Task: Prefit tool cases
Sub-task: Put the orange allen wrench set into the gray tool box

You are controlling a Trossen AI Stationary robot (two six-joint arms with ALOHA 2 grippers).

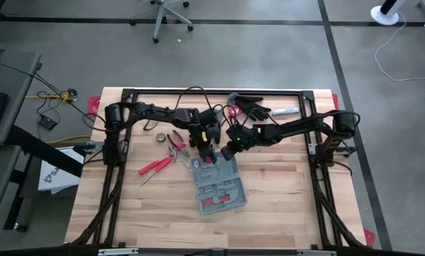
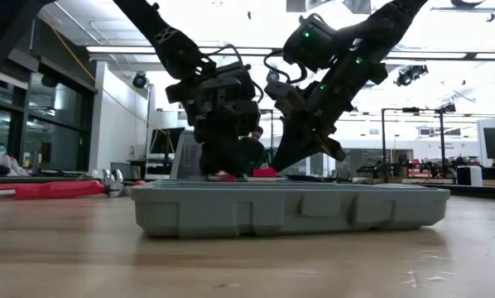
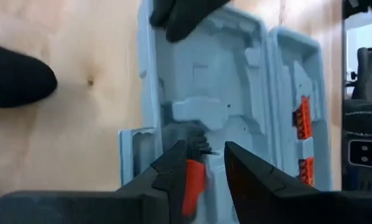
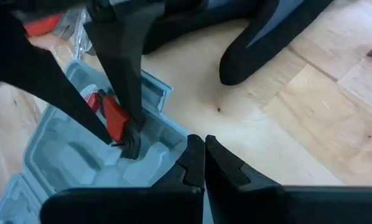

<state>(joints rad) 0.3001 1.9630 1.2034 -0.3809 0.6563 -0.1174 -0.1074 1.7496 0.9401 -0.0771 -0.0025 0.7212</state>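
- Fingers of my left arm (image 3: 204,177) are around a small tool with a red handle (image 3: 194,185). They are closed part way around it, one on each side.
- That tool is at the far end of the tool case (image 1: 218,186).
- Seen from the right wrist, the tool's dark tip is down in the case, at a shaped hollow; I cannot tell if it touches.
- My right fingers (image 4: 204,163) are shut tight, pad against pad, with nothing between them.
- They sit just to the right of my left fingers, at the far end of the case. I cannot tell if they press on its edge.
- The tool case lies open and flat near the middle of the tabletop (image 1: 283,206), a bit to the near side.
- It is grey-blue. Some red-handled tools (image 1: 219,200) already lie in the near part of it.
- A red-handled hammer and screwdriver lie on the tabletop to the left of the case, apart from it.
- Red-handled pliers (image 1: 177,141) lie a little farther back, near my left arm.
- A black glove (image 1: 254,109) lies at the far side of the tabletop, behind my right arm.
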